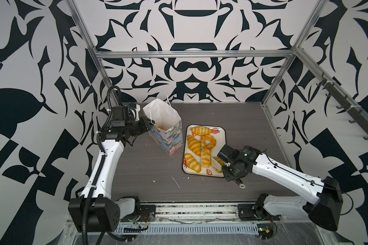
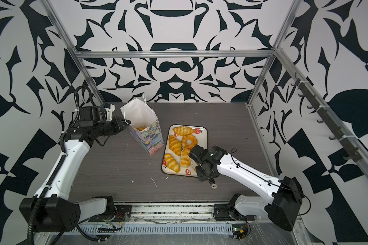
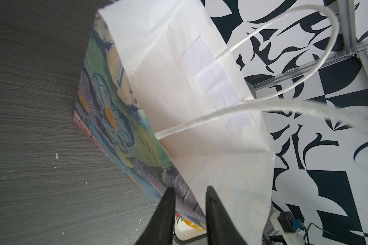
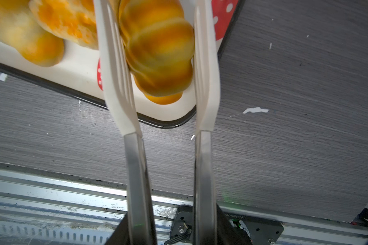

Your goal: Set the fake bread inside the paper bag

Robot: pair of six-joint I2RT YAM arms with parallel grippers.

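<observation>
The paper bag (image 1: pixel 168 137) stands upright and open at the back left, white inside, with one piece of fake bread (image 1: pixel 160 128) showing in it. My left gripper (image 1: pixel 150 123) is part open around the bag's left rim; the left wrist view shows the bag wall (image 3: pixel 179 95) between the black fingers (image 3: pixel 168 203). Several golden croissants (image 1: pixel 193 145) and a ring doughnut (image 1: pixel 208 141) lie on the strawberry tray (image 1: pixel 223 133). My right gripper (image 1: pixel 227 170) is shut on metal tongs (image 4: pixel 136 169). The tongs' white tips clamp a croissant (image 4: pixel 157 53) over the tray's near right corner.
The dark wood-grain table (image 1: pixel 149 169) carries small white scraps (image 1: pixel 175 182). Metal frame posts (image 1: pixel 270 118) stand at the table's back corners. The bag's cord handles (image 3: pixel 285 42) loop out toward the back wall. A slotted rail (image 1: pixel 189 229) runs along the front edge.
</observation>
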